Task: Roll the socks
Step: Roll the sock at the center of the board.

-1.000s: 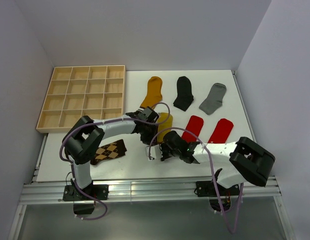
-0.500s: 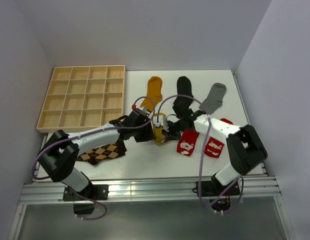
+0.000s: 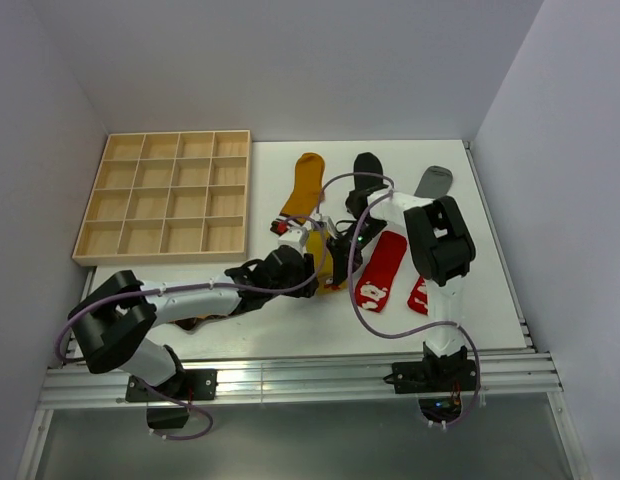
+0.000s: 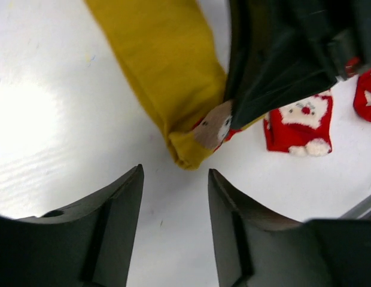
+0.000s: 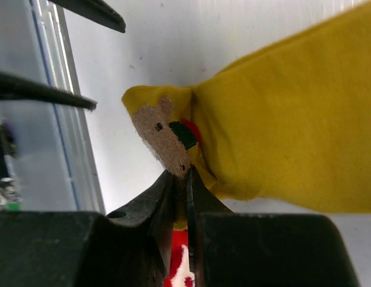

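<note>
Left wrist, left end effector [image 4: 175, 179] (newly) released, right end effector [image 5: 184, 174] grasping mustard sock [image 4: 164, 66]

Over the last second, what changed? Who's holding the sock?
Left gripper opened, let go of the lower mustard sock and moved up. Right gripper turned nearly in place and pinched that sock's end. Upper mustard sock, red socks and wooden tray stayed put.
</note>
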Controlling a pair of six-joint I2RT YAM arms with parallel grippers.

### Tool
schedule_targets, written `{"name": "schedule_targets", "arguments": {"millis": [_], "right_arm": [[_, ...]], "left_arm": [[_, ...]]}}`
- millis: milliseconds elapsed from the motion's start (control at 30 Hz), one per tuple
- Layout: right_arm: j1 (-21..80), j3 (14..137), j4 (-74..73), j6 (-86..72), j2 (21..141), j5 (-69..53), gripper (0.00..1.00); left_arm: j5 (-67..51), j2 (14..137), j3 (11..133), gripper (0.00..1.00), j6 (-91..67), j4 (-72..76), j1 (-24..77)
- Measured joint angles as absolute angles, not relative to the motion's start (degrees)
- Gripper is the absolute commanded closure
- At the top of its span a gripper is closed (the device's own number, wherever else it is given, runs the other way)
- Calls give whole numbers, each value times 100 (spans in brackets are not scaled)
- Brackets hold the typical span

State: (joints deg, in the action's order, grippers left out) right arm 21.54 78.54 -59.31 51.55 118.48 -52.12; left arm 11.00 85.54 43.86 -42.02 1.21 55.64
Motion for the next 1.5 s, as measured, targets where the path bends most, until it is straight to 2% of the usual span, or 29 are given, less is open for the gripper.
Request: {"name": "schedule_targets", "arguments": {"millis": [333,533,733,800,967,1100,1300,1500], "right_arm": [[2095,7985,-6217,4329,12215,-5166,89],[2067,8125,-6278,3979,12337,-5124,89],[2062,8138,-6257,3771,12342,-5054,87],[2058,8138,-6237,3712,12342,-5043,85],[2034,8121,-6106,3551,12333,-5050,64],[2005,7856,-5743,3417,12086,-5070,52],[1754,7203,-4980,3267,11179,-5037,51],[1026,6820,-4292,3304,10368,-5039,53]], "left_arm": [[1251,9067,4329,43,-2849,1503,5822],[1041,9452,4327,45,-2322,1929,5822],[794,9651,4327,56,-2215,2121,5721],[637,9727,4327,65,-2231,2200,5627],[217,9902,4359,86,-2377,2283,5448],[-108,10119,4648,95,-2467,2049,5334],[-554,10232,5000,95,-2630,1479,5155],[-1210,10232,5339,94,-2724,539,4842]]}}
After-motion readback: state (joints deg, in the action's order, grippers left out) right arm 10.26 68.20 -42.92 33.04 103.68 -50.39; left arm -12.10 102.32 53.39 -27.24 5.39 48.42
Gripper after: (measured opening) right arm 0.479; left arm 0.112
